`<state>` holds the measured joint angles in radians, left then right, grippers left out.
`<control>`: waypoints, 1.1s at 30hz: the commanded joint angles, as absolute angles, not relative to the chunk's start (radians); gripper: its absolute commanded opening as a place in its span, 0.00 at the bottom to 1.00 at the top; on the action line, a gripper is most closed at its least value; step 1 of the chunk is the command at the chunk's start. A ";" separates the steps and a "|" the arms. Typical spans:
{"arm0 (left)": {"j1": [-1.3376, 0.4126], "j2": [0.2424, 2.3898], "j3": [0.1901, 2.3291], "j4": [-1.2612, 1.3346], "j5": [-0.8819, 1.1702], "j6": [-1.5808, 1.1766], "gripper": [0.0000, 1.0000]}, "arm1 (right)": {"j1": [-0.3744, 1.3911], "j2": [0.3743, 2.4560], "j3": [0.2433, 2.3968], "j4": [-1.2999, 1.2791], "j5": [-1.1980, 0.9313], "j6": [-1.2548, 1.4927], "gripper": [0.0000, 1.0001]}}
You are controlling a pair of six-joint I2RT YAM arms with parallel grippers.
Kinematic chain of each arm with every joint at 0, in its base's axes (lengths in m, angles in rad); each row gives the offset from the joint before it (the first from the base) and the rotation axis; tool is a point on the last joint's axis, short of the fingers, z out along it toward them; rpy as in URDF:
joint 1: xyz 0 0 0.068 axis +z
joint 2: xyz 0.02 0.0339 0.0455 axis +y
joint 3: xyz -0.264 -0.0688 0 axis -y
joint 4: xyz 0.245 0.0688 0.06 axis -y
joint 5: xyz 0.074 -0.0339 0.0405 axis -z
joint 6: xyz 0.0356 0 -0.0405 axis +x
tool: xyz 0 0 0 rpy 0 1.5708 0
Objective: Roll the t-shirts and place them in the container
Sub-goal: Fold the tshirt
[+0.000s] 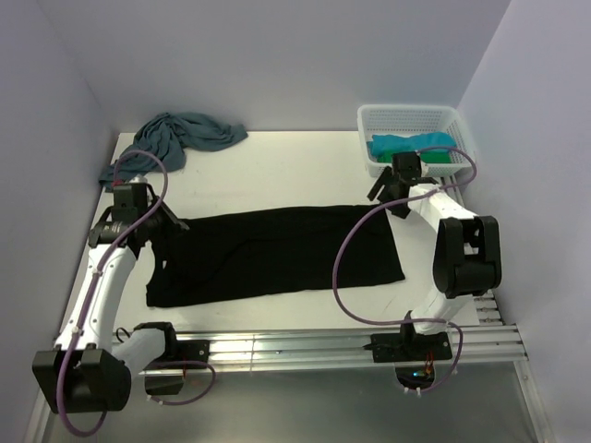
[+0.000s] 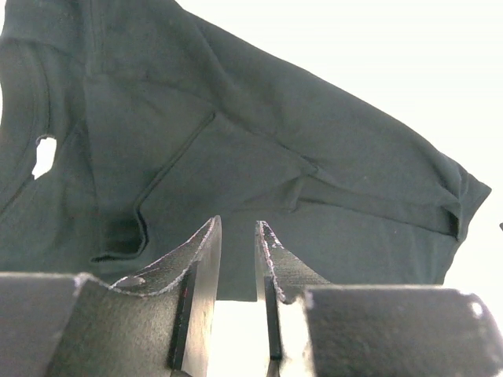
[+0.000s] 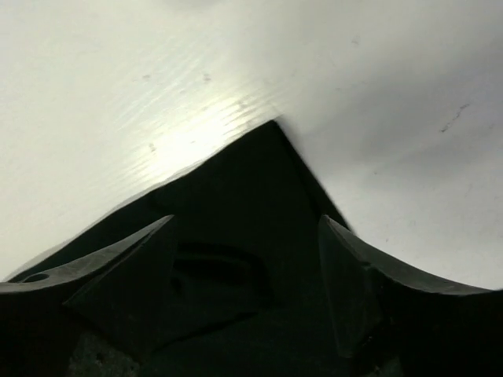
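A black t-shirt (image 1: 277, 254) lies flat across the middle of the table, folded lengthwise into a long band. My left gripper (image 1: 148, 224) hovers at its left end. In the left wrist view its jaws (image 2: 238, 224) stand a narrow gap apart with nothing between them, above the shirt (image 2: 259, 141) and its near edge. My right gripper (image 1: 392, 196) is at the shirt's far right corner. It is wide open (image 3: 245, 220) over that pointed black corner (image 3: 251, 181). A grey-teal t-shirt (image 1: 180, 137) lies crumpled at the back left. Turquoise (image 1: 411, 143) and green (image 1: 445, 157) t-shirts lie in the basket.
A white mesh basket (image 1: 406, 113) stands at the back right corner, just behind my right gripper. Walls close in the table on the left, back and right. A metal rail (image 1: 323, 346) with the arm bases runs along the near edge.
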<state>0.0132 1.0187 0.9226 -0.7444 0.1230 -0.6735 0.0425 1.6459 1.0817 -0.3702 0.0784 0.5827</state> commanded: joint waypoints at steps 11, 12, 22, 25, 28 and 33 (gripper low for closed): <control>0.089 1.245 0.968 -0.637 0.175 -0.620 0.28 | 0.008 1.821 1.198 -0.373 0.086 0.558 0.57; 0.100 1.271 0.963 -0.631 0.202 -0.620 0.28 | 0.008 1.841 1.212 -0.376 0.087 0.552 0.56; 0.123 1.387 0.934 -0.597 0.256 -0.634 0.26 | 0.008 1.905 1.261 -0.437 0.121 0.529 0.19; 0.123 1.428 0.928 -0.597 0.261 -0.632 0.25 | 0.008 1.917 1.275 -0.439 0.124 0.529 0.03; 0.123 1.457 0.933 -0.598 0.261 -0.629 0.24 | 0.008 1.937 1.304 -0.448 0.130 0.526 0.00; 0.123 1.480 0.934 -0.597 0.261 -0.624 0.25 | 0.008 1.953 1.353 -0.453 0.167 0.515 0.00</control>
